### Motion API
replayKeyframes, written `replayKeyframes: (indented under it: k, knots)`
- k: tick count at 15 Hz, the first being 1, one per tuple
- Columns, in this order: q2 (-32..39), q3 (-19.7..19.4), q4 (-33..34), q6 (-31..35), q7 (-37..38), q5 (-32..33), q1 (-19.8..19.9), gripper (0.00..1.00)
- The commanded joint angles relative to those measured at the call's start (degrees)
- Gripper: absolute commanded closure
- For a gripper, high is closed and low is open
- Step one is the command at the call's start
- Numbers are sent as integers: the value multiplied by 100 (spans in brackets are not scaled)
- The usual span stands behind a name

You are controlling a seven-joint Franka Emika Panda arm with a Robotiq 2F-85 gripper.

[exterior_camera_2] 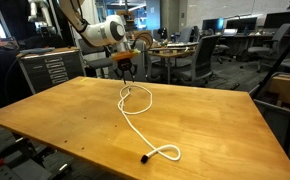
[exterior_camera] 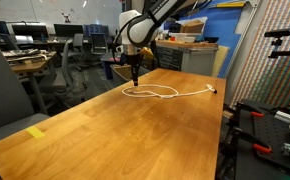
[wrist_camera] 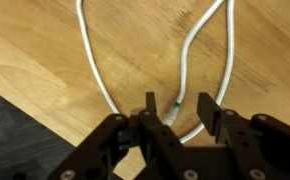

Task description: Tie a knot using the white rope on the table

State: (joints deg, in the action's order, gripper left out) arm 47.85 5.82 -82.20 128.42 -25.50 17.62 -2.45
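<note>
Low in the wrist frame, the black two-finger gripper (wrist_camera: 177, 106) is above the thin white rope (wrist_camera: 184, 70) at its green-banded end, jaws open. Grasping is beginning; lowering to the rope likely comes next.

Cannot follow the white rope (wrist_camera: 86, 50) past the wrist view's top edge, above the gripper (wrist_camera: 176, 108). Loses the gripper's body below the bottom edge. No contact yet between the rope's tip (wrist_camera: 175, 112) and the fingers (wrist_camera: 150, 108). Too small in both exterior views to read the jaw gap. Crops the table (exterior_camera: 135, 130) at the bottom edge in an exterior view, well apart from the gripper. Cannot make out the clutter on the workbench (exterior_camera: 30, 62) behind the gripper.
</note>
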Motion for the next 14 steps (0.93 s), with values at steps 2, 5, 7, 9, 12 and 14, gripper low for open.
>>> replayKeyframes:
  k: [2, 5, 7, 9, 12, 14]
  knots:
    - [-71, -256, -263, 832, 156, 175, -12, 26]
    - [103, -582, -326, 1693, 101, 518, 3, 10]
    - [281, -691, -220, 1970, 32, 608, 59, 0]
    - [413, -535, -108, 1772, -202, 409, 224, 0]
    - [511, -246, 80, 1301, -507, 55, 501, 0]
    - [585, -213, 239, 1159, -590, -54, 576, 25]
